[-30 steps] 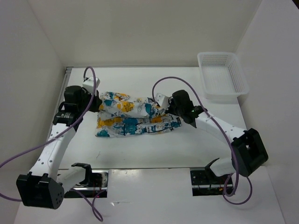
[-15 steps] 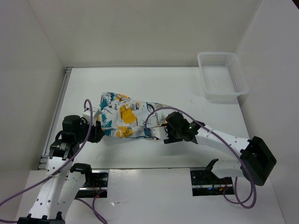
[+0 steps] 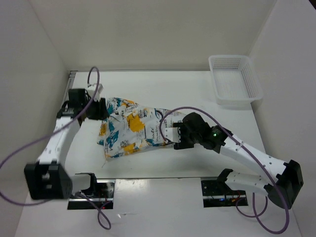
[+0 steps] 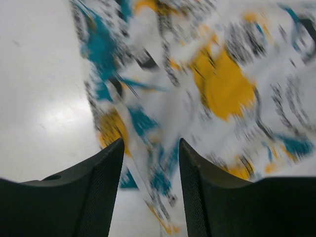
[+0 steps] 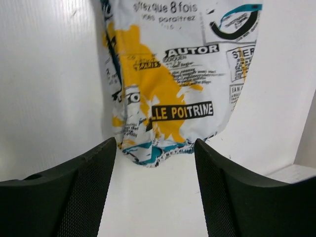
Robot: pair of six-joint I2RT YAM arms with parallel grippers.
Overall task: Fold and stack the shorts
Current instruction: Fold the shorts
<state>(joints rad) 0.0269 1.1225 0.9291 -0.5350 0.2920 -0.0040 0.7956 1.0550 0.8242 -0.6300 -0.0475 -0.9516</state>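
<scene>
Top external view has the shorts (image 3: pixel 131 131) lying rumpled on the bench (image 3: pixel 207 98) between our arms. Our left hand (image 4: pixel 150 145) and right hand (image 5: pixel 154 143) both stand with fingers apart, clamping nothing. We judge the cloth light and limp, best pinched at its corners.

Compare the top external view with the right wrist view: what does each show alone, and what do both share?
Only the top external view shows the white plastic mesh basket at the table's far right, and the left gripper at the far-left corner of the soft white shorts patched yellow-orange and teal. Only the right wrist view makes the shorts' dark lettering legible and shows the right gripper open, the cloth's end between its fingers. Both share the shorts, the right gripper and the white table.
</scene>
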